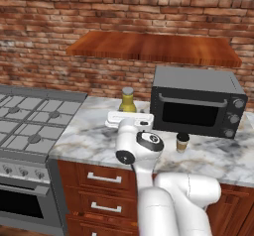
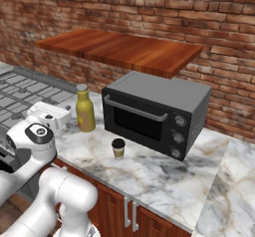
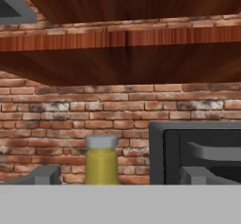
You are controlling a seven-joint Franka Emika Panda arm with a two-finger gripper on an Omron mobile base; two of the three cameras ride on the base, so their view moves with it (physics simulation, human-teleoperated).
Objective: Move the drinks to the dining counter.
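Observation:
A tall mustard-yellow bottle (image 1: 128, 100) with a grey cap stands on the marble worktop (image 1: 94, 138) near the brick wall, left of the black oven. In the right base view the bottle (image 2: 85, 109) is upright. A small tan paper cup (image 1: 182, 142) with a black lid stands in front of the oven, also the cup (image 2: 118, 148). My gripper (image 3: 120, 178) is open, just short of the bottle and level with its upper part. In the hand view the bottle (image 3: 101, 164) sits ahead between the wide-set fingertips (image 3: 44, 175), untouched. The dining counter is out of view.
A black countertop oven (image 1: 196, 101) stands close to the right of the bottle. A grey gas stove (image 1: 30, 126) adjoins the worktop on the left. A wooden shelf (image 1: 154, 46) hangs on the wall above. Drawers sit below the counter edge.

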